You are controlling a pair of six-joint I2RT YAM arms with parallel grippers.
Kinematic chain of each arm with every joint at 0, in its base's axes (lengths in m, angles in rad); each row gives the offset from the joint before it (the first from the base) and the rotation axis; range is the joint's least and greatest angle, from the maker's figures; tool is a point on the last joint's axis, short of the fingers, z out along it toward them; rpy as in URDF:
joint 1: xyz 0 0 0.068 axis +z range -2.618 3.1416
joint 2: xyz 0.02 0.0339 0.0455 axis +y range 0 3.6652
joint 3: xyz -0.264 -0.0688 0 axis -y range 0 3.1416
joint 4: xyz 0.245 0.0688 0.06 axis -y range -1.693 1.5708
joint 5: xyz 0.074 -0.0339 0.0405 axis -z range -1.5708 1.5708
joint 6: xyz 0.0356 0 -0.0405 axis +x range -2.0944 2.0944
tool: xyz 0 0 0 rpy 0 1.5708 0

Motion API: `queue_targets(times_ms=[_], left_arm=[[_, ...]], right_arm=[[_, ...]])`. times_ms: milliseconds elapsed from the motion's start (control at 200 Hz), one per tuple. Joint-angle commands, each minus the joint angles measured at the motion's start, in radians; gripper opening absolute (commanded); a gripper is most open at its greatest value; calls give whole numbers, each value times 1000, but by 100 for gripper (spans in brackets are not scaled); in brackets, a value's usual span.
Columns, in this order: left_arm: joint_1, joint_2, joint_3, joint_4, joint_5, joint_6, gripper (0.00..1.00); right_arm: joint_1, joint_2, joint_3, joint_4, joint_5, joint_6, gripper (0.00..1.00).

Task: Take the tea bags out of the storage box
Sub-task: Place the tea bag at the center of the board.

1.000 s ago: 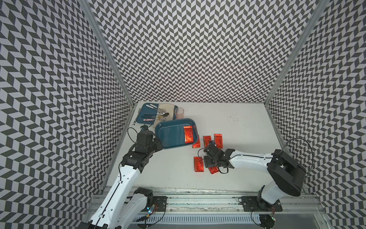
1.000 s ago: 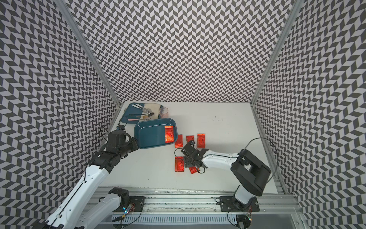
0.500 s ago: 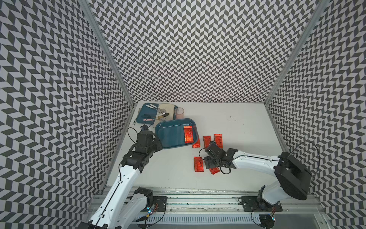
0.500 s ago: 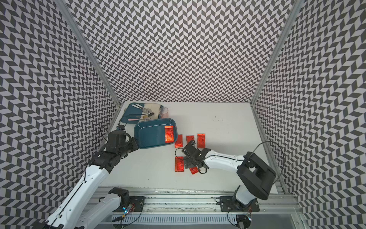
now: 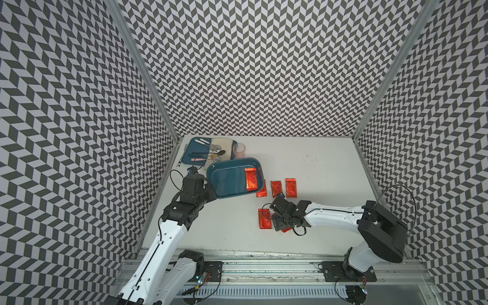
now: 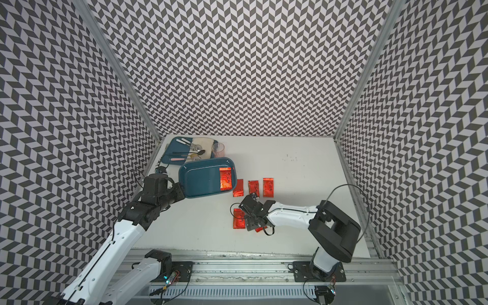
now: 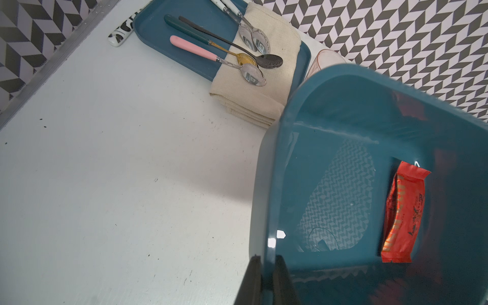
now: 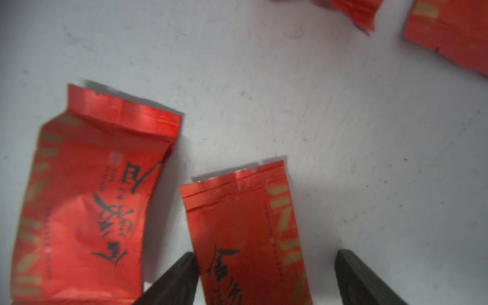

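Plainly the last tea bag [image 5: 251,179] is light, crinkly foil, flat and slippery; I judge a pinch across its narrow width best. It lies in the storage box [image 5: 227,182] against the wall facing the desk's [image 5: 330,171] right edge, long axis running rear to front. The left hand [image 7: 266,266] clamps the box rim; the right hand [image 8: 265,252] gapes wide over a loose tea bag [image 8: 245,224] nearer the front edge.

One tea bag [image 5: 251,179] in storage box [image 5: 227,182], five on table [image 5: 317,169] right of it
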Motion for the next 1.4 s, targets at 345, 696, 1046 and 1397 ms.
queue_targets(times_ms=[345,696,1046,1397], left_arm=[[-8,-14,1,36,8,-5,0],[-9,-17,2,38,9,-5,0],[-14,-19,-1,38,11,-5,0],[-15,-17,0,41,15,-3,0]], right_arm=[[-10,74,69,6,26,57,67],[-91,72,73,46,-9,76,57],[-95,71,74,38,-58,96,59],[-92,32,59,32,-104,99,65]])
